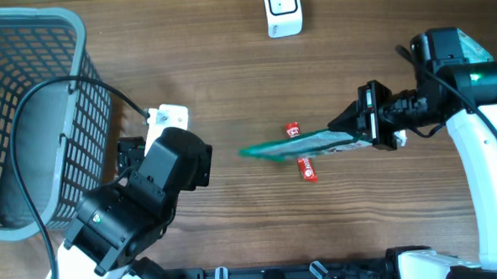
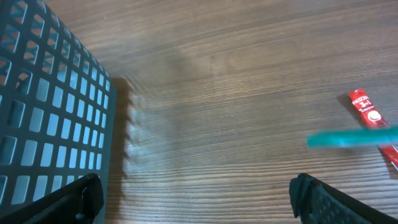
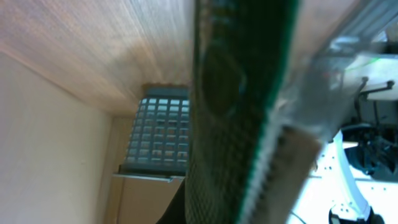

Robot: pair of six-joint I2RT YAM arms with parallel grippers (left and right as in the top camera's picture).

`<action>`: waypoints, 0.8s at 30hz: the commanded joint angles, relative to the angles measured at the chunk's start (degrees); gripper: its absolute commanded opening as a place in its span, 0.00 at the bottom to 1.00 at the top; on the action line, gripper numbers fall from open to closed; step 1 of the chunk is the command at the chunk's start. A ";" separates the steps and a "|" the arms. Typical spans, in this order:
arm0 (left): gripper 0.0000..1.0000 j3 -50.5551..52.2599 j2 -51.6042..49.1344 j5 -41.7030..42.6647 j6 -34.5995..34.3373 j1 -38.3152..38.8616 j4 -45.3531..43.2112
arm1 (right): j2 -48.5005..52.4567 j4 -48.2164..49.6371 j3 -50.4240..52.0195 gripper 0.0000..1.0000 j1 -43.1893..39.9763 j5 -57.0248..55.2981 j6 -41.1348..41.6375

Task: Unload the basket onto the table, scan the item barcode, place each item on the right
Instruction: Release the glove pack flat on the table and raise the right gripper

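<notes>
A brown wood-grain desk (image 1: 228,65) fills every view.

Overhead: a grey plastic mesh basket (image 1: 80,33) stands at the upper left, and a small white rounded device (image 1: 282,10), probably the scanner, sits at the top centre. At the right of the frame the right gripper (image 1: 364,137) is clamped on one end of a flat green foil packet (image 1: 303,144). The packet juts leftward, edge-on, above one small red sachet (image 1: 307,169) in the middle.

Left wrist: the left gripper (image 2: 202,208) has its fingers spread wide and holds nothing. The basket wall is at the left, with one red sachet and the packet's green edge at the right.

Right wrist: the packet fills the centre, blurred, and no barcode can be read. The basket shows beyond it.

Risks: the packet is held by one end only, so it could sag or twist on the way to the device, which is well apart from it. The code might then face away from the device. A low sweep could also drag the sachet.
</notes>
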State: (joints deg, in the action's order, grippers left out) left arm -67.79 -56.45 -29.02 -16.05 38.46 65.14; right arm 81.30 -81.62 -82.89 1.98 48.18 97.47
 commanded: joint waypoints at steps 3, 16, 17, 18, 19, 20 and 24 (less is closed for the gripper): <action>1.00 -0.20 0.02 0.07 -0.94 -0.11 -0.13 | -0.22 1.27 -0.02 0.04 -4.83 -4.50 7.26; 1.00 -0.20 0.02 0.07 -0.94 -0.11 -0.13 | 11.89 5.53 -0.02 0.06 -6.45 -15.67 1.99; 1.00 -0.20 0.02 0.07 -0.94 -0.11 -0.13 | 13.03 6.67 -0.02 0.13 -6.45 -17.33 -2.29; 1.00 -0.20 0.02 0.07 -0.94 -0.11 -0.13 | 13.99 8.76 -0.02 0.27 -6.45 -18.47 -5.70; 1.00 -0.20 0.02 0.07 -0.94 -0.11 -0.13 | 14.75 11.08 -0.02 0.34 -6.47 -18.99 -9.57; 1.00 -0.20 0.02 0.07 -0.92 -0.11 -0.13 | 15.19 12.74 -0.02 0.40 -6.47 -18.99 -12.50; 1.00 -0.20 0.02 0.07 -0.94 -0.11 -0.13 | 15.74 23.43 -0.02 0.63 -6.45 -19.19 -26.01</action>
State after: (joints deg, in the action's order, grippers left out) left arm -67.79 -56.45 -28.99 -16.05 38.46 65.17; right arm 96.79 -63.72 -82.76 -4.40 31.29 87.92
